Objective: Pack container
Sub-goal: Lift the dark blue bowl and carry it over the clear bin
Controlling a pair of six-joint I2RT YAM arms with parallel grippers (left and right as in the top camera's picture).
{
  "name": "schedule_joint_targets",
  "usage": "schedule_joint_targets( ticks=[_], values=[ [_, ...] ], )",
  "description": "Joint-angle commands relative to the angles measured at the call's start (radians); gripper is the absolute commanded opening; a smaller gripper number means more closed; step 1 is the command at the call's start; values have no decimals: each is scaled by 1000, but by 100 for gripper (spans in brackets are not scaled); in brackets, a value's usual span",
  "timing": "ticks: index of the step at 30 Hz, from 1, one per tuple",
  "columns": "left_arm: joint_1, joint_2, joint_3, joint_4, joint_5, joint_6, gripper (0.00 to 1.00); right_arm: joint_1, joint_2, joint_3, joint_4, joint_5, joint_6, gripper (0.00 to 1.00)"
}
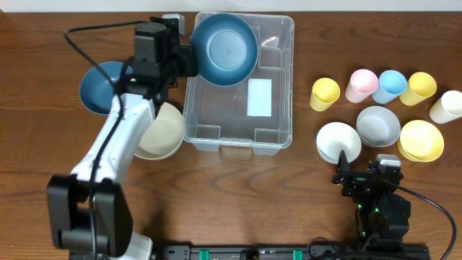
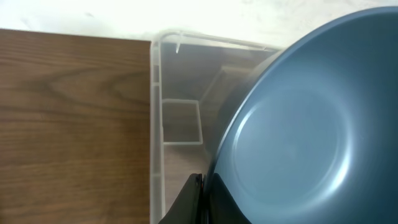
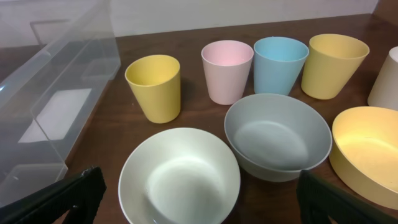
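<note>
One glossy bowl (image 1: 224, 48) clamped by left gripper (image 1: 189, 60) over clear container (image 1: 286, 87); right gripper (image 1: 361, 173) gapes.

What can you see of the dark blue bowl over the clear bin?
The dark blue bowl is round, smooth and plain. It looks like matte plastic with a soft sheen, and it is empty. Its mouth faces up. The left gripper is shut on the rim on the arm's side and holds the bowl over the far corner of the clear bin on that same side. Whether its underside touches the bin cannot be told. Nothing else touches it.
</note>
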Motion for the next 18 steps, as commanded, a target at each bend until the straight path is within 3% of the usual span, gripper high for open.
schedule_joint_targets(
  ticks=[1,18],
  values=[
    [-25,49,40,41,-7,-26,6,-9,-6,-3,-1,6,11,99],
    [-108,153,40,163,-113,-32,6,-9,-6,-3,-1,6,11,99]
  ],
)
